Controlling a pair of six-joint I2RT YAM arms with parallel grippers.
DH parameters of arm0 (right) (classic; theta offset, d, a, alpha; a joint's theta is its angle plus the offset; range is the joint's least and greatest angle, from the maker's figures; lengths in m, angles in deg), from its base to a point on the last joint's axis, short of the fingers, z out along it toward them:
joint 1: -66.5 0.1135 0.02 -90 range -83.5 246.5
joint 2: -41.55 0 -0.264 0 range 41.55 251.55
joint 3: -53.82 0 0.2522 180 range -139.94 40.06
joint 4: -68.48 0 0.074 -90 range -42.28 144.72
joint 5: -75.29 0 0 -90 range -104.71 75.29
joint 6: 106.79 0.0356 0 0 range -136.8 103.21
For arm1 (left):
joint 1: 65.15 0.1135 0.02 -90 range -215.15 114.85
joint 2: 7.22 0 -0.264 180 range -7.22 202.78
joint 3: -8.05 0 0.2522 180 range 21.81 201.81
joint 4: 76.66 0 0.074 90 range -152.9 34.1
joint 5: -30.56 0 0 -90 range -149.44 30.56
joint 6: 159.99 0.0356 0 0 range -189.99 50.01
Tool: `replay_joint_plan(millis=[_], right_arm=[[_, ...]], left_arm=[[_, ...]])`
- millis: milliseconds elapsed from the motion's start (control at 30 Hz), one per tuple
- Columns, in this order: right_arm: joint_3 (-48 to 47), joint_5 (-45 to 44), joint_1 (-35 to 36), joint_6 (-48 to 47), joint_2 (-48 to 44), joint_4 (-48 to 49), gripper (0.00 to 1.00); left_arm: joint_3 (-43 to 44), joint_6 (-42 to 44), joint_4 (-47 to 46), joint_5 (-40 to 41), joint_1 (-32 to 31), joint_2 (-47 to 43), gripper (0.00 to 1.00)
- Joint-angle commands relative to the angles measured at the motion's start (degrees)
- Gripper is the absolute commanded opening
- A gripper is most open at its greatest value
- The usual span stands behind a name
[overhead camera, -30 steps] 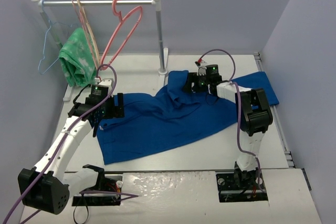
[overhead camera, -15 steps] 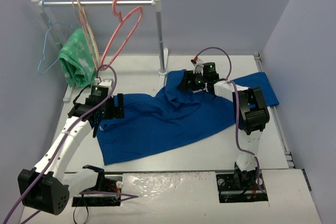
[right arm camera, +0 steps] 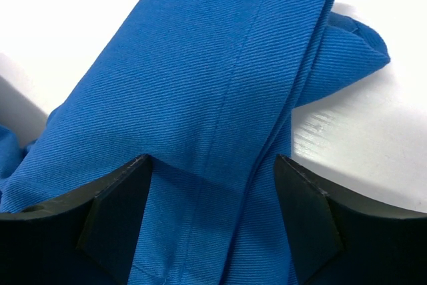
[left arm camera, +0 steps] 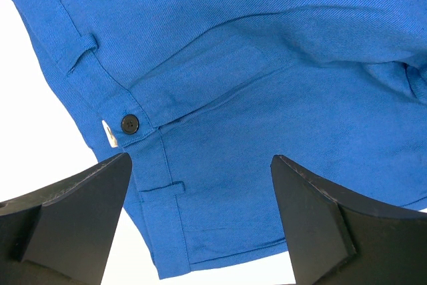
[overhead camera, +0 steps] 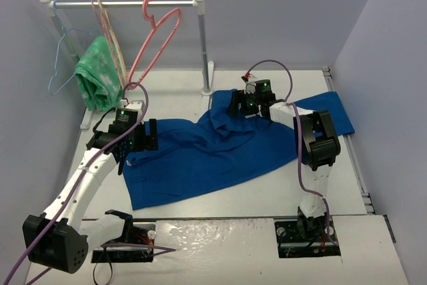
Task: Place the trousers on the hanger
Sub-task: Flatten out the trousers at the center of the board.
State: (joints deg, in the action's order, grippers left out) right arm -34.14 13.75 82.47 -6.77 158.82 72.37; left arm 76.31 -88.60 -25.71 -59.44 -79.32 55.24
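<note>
Both pairs of jaws stood apart, and neither was clamped on anything, so you had no grip on the cloth. Your left gripper [left arm camera: 200, 161] hung over the left end of the trousers [overhead camera: 213, 151]. Its wrist view looked straight down on the waistband, with the dark button [left arm camera: 129, 122] and a belt loop [left arm camera: 160, 191] lying between the spread fingers. Your right gripper [right arm camera: 212, 159] was at the far middle of the table [overhead camera: 267, 195], and its fingers straddled a folded length of trouser leg. Whether the tips were touching the fabric could not be told from that view. The trousers lay sprawled flat across the middle of the table, waist to the left and legs running right, with a rumpled hump near the foot of the rack post and one leg end poking out past your right arm at the far right. The hanger [overhead camera: 157, 41] hung bare on the rail [overhead camera: 120, 3] at the far left, tilted, with its hook over the bar, well apart from the trousers. The beige hanger [overhead camera: 110, 38], the green cloth [overhead camera: 97, 75] and the light-blue wire hanger [overhead camera: 63, 58] hung to its left. By my reading, the task was at its start: nothing was lifted or draped. You still had to take hold of the trousers, raise them, feed the legs through the pink frame and let them settle over its lower bar.
</note>
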Motion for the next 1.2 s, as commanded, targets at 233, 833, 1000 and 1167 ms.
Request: replay_joint_plan(millis=[233, 833, 1000, 1167], right_arm=[[-0.78, 6.64, 1.05, 1.17, -0.32, 4.79, 0.54], [-16.97, -22.18, -3.95, -17.45, -8.37, -18.14, 0.00], [-33.38, -37.41, -10.75, -20.38, -3.32, -21.69, 0.00], [-51.28, -58.05, -15.08, -23.11, 6.69, -21.93, 0.23]], left_arm=[[1.31, 0.19, -1.21, 0.10, 0.38, -0.41, 0.83], [1.31, 0.25, -1.22, 0.38, 0.38, -0.41, 0.83], [1.31, 0.25, -1.07, 0.71, 0.38, -0.58, 0.83], [1.22, 0.27, -1.24, 0.89, 0.38, -1.00, 0.83]])
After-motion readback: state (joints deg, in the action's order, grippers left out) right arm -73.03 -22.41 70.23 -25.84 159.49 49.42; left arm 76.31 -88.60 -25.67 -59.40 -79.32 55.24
